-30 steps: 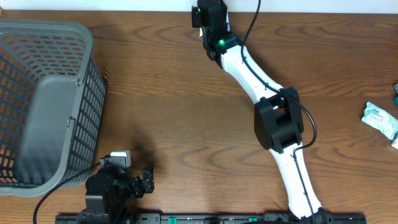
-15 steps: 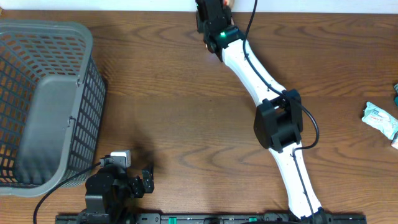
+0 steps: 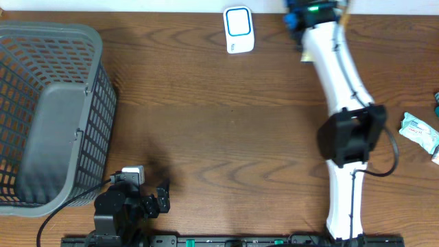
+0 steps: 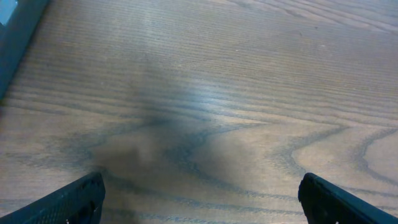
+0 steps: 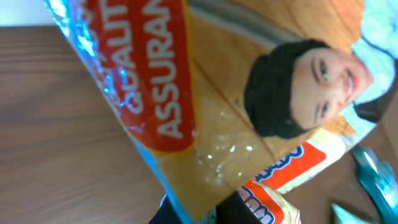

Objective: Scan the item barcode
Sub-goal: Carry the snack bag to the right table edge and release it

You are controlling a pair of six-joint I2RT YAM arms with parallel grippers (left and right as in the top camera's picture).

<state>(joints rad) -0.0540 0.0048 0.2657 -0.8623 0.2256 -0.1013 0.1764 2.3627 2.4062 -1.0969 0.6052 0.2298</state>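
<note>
- Left gripper (image 4: 205,202) sat at the near edge of the brown wood-grain table (image 3: 219,123), low over bare wood. Its two black fingers were spread wide apart with nothing between them.
- Grey plastic mesh basket (image 3: 96,137) stood at the left side, just beyond the left arm's base.
- White-and-green crinkled wrapper (image 3: 418,132) lay near the right edge, well apart from both grippers.
- Right arm reached from the near edge to the far edge of the table.
- Right gripper (image 5: 208,211) was clenched on a glossy yellow plastic packet (image 5: 217,124), which had a red band with white lettering and a printed smiling face. The packet filled most of the wrist view, tilted, and no barcode was visible on the side shown.
- White rounded-rectangular plastic device with a blue-framed panel (image 3: 239,29) lay flat at the far edge. The held packet was at the same far edge, to the right of the device and apart from it.
</note>
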